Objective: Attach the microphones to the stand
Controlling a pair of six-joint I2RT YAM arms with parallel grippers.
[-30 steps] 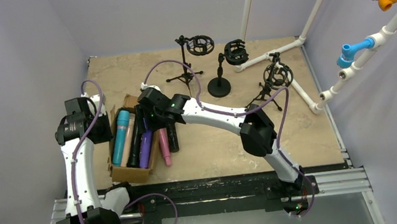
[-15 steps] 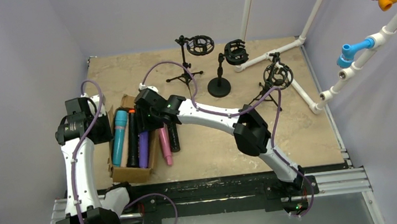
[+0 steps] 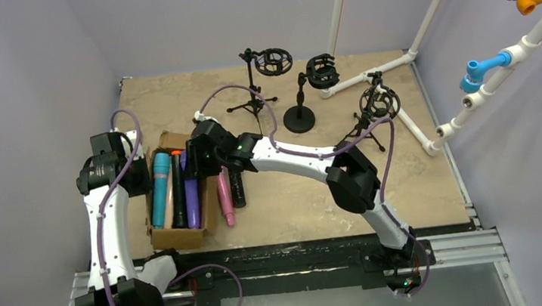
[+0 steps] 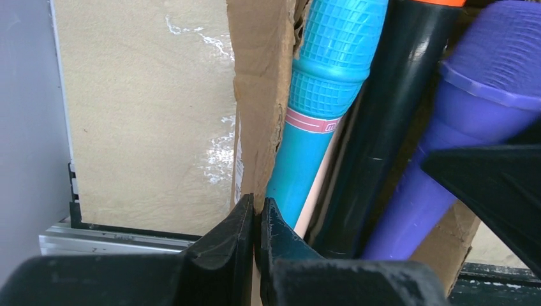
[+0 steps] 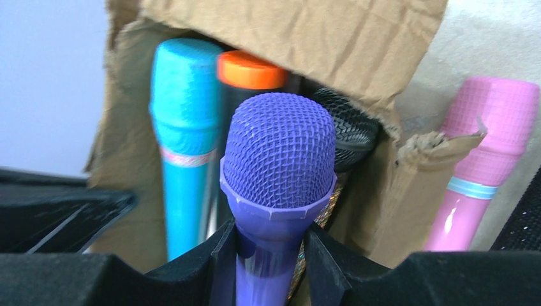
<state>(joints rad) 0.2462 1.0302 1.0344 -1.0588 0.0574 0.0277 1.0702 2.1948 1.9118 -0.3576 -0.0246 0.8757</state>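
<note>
beige table (image 3: 407, 177), lilac walls (image 3: 185, 17): left gripper (image 4: 256, 217) pinches box (image 4: 258, 95), right gripper (image 5: 268, 255) clasps purple microphone (image 5: 279, 150).

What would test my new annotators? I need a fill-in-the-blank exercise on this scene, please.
1. The jaws of the right gripper flank the neck under a microphone head coloured ____.
2. The jaws of the left gripper pinch the wall of a box made of ____.
3. Outside the box, the loose microphone beside the black microphone is ____.
Missing words: purple; cardboard; pink.
</note>
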